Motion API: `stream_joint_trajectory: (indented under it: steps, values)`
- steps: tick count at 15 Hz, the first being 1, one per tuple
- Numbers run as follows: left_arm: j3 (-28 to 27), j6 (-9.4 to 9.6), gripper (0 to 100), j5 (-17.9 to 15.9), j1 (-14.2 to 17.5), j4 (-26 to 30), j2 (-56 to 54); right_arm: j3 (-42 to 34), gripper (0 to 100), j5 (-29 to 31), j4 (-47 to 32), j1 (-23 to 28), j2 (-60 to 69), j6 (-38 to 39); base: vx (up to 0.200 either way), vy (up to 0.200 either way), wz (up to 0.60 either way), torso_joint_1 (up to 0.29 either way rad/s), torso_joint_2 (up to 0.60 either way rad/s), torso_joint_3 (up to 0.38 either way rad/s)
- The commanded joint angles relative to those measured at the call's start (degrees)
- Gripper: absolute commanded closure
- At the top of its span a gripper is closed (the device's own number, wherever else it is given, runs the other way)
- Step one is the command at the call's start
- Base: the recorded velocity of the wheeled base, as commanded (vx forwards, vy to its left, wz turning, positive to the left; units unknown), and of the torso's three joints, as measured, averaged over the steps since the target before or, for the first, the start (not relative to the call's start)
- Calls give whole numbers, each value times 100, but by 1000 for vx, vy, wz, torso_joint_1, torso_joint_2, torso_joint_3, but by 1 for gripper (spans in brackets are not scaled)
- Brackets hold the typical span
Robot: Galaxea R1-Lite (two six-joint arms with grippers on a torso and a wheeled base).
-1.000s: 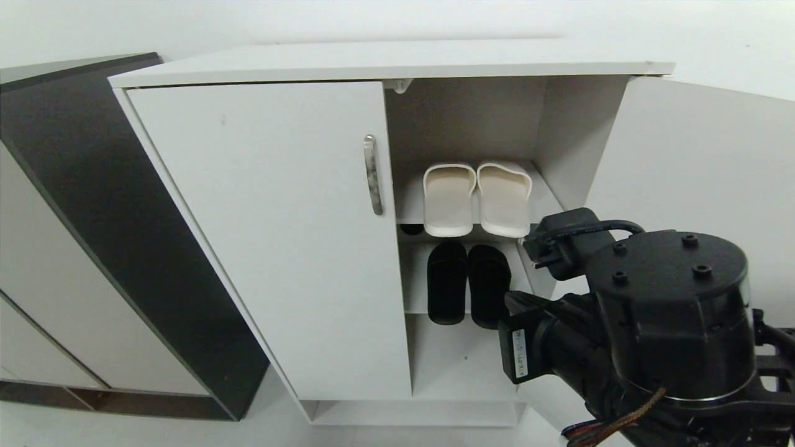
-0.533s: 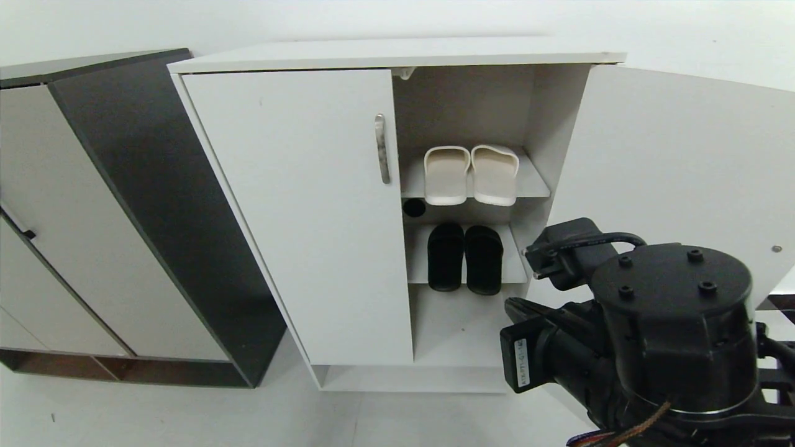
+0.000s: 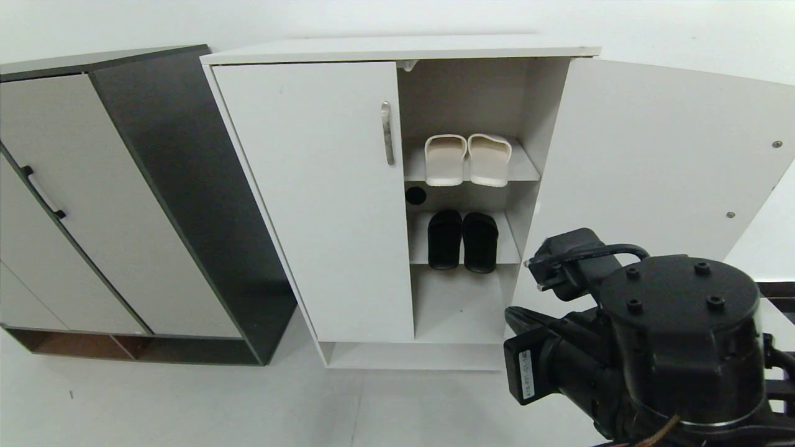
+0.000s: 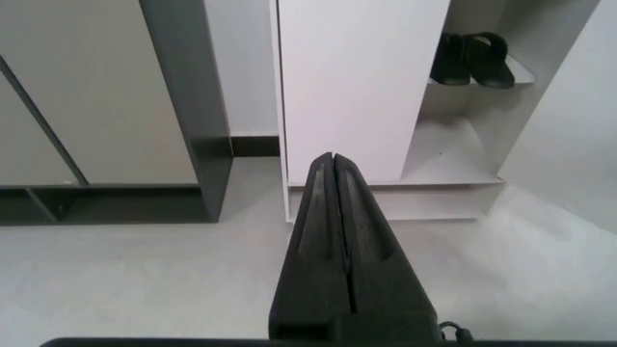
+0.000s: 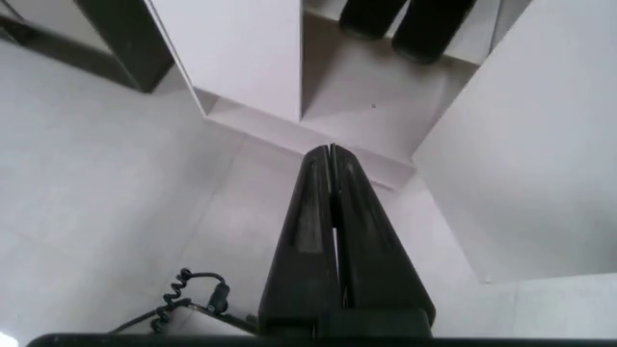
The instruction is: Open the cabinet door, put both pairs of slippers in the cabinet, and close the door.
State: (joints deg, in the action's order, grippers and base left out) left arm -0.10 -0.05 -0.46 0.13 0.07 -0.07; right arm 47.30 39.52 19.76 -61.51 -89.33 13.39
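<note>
The white cabinet (image 3: 397,48) is standing in the centre of the head frame. Its right door (image 3: 652,161) is hanging wide open toward the right edge, and its left door (image 3: 317,198) is sitting closed, with a handle (image 3: 387,133) at its inner edge. Inside, the white slippers (image 3: 447,161) are lying side by side on the upper shelf (image 3: 525,171). The black slippers (image 3: 445,239) are lying side by side on the lower shelf (image 3: 506,248). A dark cabinet (image 3: 155,186) is standing at the left of the frame, just beside the white one. The right arm (image 3: 658,341) is occupying the lower right corner. The left gripper (image 4: 333,159) is hanging over the floor (image 4: 145,270) in front of the cabinet, fingers pressed together and holding nothing. The right gripper (image 5: 333,149) is pointing toward the cabinet's foot, fingers likewise pressed together and empty.
</note>
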Motion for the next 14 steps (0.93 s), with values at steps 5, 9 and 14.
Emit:
stream_joint_trajectory:
  steps: [5, 9, 14]
  values:
    - [1, -4, 100, 2, 4, 1, 7, -151, 100, -32, 177, 78, 74, -90, 0, 0, 0, 0, 0, 0]
    - [1, -4, 100, 2, 4, -7, 7, -160, 100, -32, 248, 96, 83, -170, 0, 0, 0, 0, 0, 0]
    - [1, -30, 100, 20, 4, -7, 7, -230, 100, -120, 256, 87, 162, -178, 0, 0, 0, 0, 0, 0]
